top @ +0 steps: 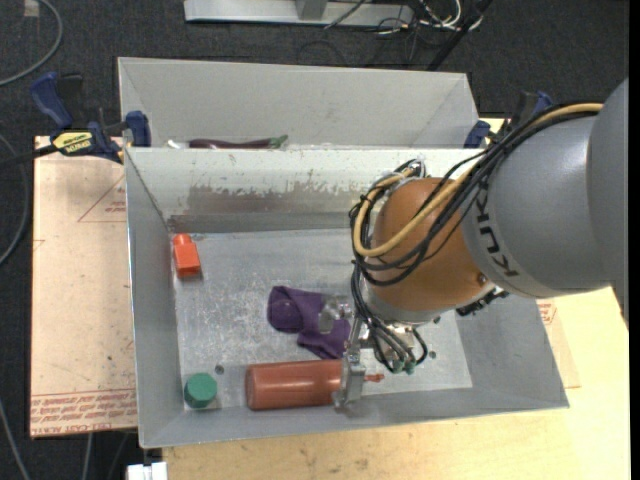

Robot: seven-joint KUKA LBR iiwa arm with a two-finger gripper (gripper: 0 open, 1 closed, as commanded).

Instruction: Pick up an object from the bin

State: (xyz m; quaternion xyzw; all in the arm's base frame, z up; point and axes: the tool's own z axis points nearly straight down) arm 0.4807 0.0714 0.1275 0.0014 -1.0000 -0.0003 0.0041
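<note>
My gripper [351,380] reaches down at the front of the bin, at the right end of a red-brown bottle [293,385] that lies on its side along the front wall. The bottle's small red tip pokes out just right of the gripper. A purple, soft-looking thing [298,316] lies just behind and left of the gripper, touching or nearly touching the bottle's right end.
An orange block [186,256] lies at the back left by the left wall. A green round cap [200,390] sits in the front left corner. The arm's orange cover and cables hang over the bin's right half.
</note>
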